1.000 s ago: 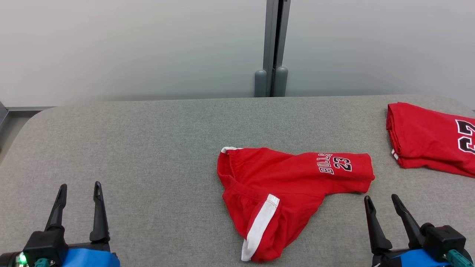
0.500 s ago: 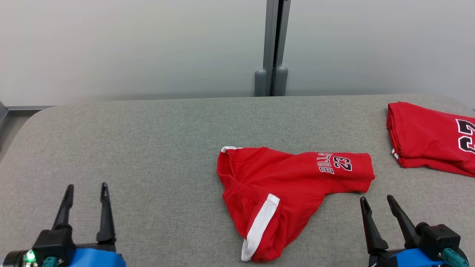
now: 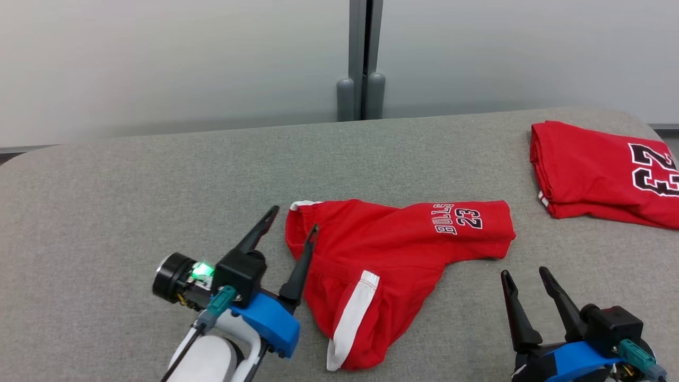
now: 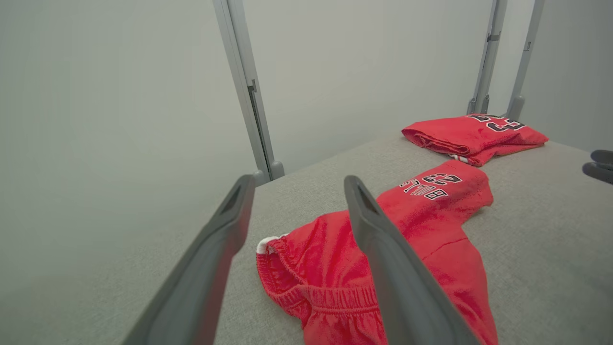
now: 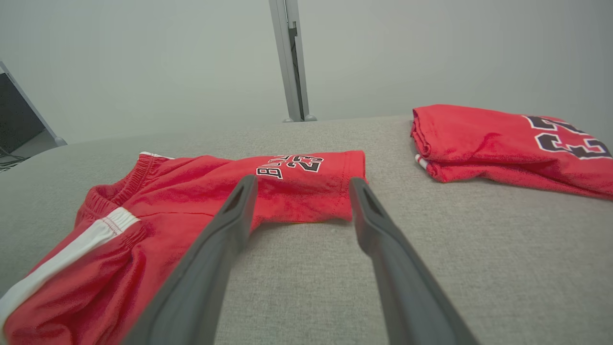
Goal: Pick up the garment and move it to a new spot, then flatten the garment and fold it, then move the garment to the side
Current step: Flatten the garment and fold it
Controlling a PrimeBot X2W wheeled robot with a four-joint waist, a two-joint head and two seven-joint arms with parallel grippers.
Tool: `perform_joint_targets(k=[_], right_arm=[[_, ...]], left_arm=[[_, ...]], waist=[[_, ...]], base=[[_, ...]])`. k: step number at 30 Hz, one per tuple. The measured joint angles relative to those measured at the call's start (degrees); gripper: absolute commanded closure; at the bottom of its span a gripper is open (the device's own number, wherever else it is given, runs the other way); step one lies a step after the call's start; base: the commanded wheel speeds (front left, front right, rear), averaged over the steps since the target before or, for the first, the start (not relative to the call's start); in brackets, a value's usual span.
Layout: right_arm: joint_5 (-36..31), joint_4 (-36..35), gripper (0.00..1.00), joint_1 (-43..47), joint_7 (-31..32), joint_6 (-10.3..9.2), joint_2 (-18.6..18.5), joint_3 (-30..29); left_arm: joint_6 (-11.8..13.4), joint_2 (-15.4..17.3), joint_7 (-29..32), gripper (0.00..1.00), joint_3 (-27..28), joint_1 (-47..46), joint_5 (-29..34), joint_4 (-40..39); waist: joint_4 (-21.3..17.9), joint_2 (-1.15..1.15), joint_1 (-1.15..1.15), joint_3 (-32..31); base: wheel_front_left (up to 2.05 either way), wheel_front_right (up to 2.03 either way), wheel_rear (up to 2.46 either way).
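Note:
The garment (image 3: 382, 254), red shorts with a white side stripe and "BULLS 23" print, lies crumpled mid-table on the grey padded surface (image 3: 132, 185). My left gripper (image 3: 295, 217) is open at the garment's left end. Its right finger rests over the elastic waistband and its left finger stands over bare table. In the left wrist view the waistband (image 4: 287, 268) lies between and just beyond the open fingers of the left gripper (image 4: 298, 178). My right gripper (image 3: 523, 271) stands open near the front edge, just short of the printed leg (image 5: 297, 182) and apart from it.
A second red garment (image 3: 599, 175), folded and with a large number print, lies at the far right of the table. A grey post (image 3: 362, 58) rises behind the table against a pale wall. The table's rounded left corner is at the far left.
The head camera has shifted a little. My left gripper has moved forward and right from the front left corner to the garment's waistband. The right gripper has barely moved, and the garment lies as before.

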Motion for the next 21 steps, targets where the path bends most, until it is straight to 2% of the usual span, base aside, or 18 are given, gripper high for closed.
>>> perform_joint_targets(k=[5, 9, 17, 21], right_arm=[[0.12, 0.54, 0.00, -0.97, -0.02, 0.00, 0.03, 0.13], [0.26, 0.96, 0.00, -1.79, -0.22, 0.00, 0.02, 0.04], [0.42, 1.90, 0.00, -2.69, -0.63, 0.00, 0.02, 0.09], [0.42, 2.23, 0.00, -2.88, -0.80, 0.00, 0.03, 0.26]], left_arm=[[-2.29, -1.58, 3.61, 0.00, -5.34, -3.76, 0.19, 6.26], [-3.14, -1.90, 6.73, 0.00, -9.57, -5.80, -0.93, 10.65], [-3.39, -1.88, 13.10, 0.00, -17.30, -7.38, -5.45, 17.98], [-3.52, -1.72, 14.38, 0.00, -19.41, -7.96, -7.81, 21.06]], waist=[[-1.87, 0.00, 0.00, 1.17], [-3.15, 0.00, 0.00, 2.05], [-5.04, 0.00, 0.00, 2.84], [-5.45, 0.00, 0.00, 2.91]], base=[[0.00, 0.00, 0.00], [0.00, 0.00, 0.00], [0.00, 0.00, 0.00], [0.00, 0.00, 0.00]])
